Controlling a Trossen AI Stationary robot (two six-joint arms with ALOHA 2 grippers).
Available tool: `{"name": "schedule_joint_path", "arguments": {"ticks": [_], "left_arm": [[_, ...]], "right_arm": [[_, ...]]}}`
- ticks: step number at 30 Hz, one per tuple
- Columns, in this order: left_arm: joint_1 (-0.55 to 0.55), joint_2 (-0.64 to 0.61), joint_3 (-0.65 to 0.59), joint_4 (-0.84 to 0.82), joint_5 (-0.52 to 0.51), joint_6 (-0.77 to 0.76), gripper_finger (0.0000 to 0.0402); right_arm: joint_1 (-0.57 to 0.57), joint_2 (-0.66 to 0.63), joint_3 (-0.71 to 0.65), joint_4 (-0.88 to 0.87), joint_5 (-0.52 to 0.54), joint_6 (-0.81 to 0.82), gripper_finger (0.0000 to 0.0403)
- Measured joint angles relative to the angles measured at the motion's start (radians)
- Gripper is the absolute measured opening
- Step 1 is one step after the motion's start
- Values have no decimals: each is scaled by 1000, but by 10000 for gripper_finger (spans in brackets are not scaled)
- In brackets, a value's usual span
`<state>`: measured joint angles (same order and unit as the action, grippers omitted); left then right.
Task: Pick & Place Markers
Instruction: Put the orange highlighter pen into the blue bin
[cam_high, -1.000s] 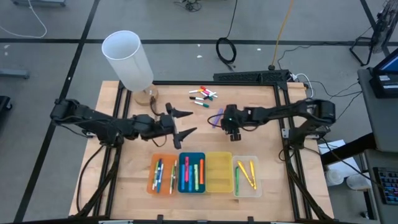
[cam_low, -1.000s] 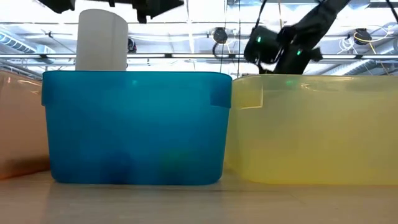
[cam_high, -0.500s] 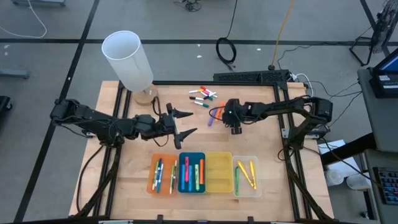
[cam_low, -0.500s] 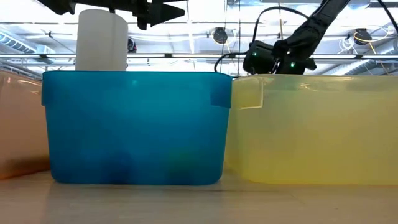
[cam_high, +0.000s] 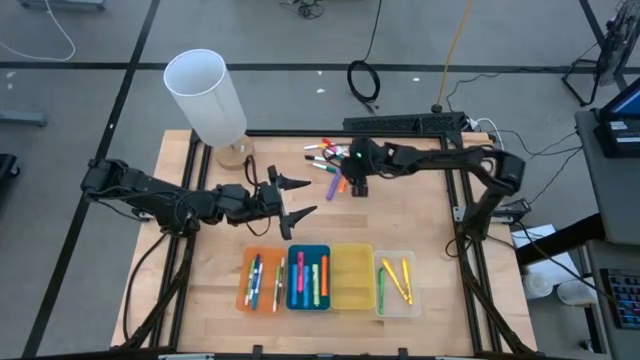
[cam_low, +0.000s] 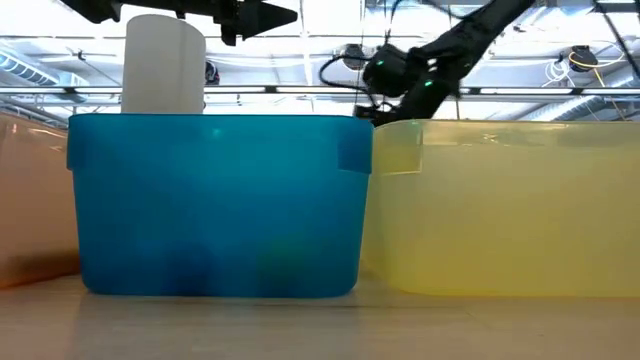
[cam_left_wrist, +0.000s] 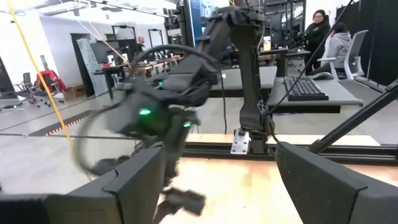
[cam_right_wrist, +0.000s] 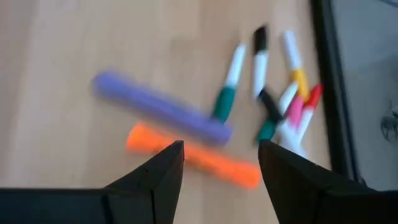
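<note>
Markers (cam_high: 326, 152): light, stiff, smooth, roll-prone; we'd pinch mid-barrel with the right gripper (cam_right_wrist: 221, 165), jaws spread above them, empty.

pale, matt wooden table (cam_high: 400, 225), translucent glossy plastic trays (cam_low: 215, 200), and seemingly smooth plastic markers (cam_right_wrist: 161, 109).

I see grey floor (cam_high: 80, 300) with dark seams around the table, a coiled cable (cam_high: 364, 80) and a yellow cord (cam_high: 457, 45) lying on it. Beyond, desks (cam_left_wrist: 311, 87), a keyboard (cam_left_wrist: 303, 88), office chairs (cam_left_wrist: 357, 53) and three people (cam_left_wrist: 317, 28) under ceiling lights (cam_low: 300, 65)
</note>
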<state>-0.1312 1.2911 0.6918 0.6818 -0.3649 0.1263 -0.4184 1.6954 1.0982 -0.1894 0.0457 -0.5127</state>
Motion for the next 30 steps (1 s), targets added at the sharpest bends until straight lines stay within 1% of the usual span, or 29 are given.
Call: {"name": "schedule_joint_path", "arguments": {"ticks": [5,8,10,14,19,26,30], "left_arm": [[0,0,0,-17,0,0,301],[0,0,0,-32,0,-2,297],[0,0,0,-48,0,-2,297],[0,0,0,-54,0,-1,302],[0,0,0,-52,0,0,308],[0,0,0,-52,0,-4,296],[0,0,0,-54,0,-4,295]], "right_arm": [[-41,130,97,-10,-78,35,196],[-50,190,145,-56,-129,59,196],[-52,209,164,-103,-152,57,196],[-52,214,171,-184,-152,47,196],[-52,189,172,-281,-150,21,196],[-52,189,171,-383,-142,-16,196],[-45,189,171,-466,-73,-74,196]]}}
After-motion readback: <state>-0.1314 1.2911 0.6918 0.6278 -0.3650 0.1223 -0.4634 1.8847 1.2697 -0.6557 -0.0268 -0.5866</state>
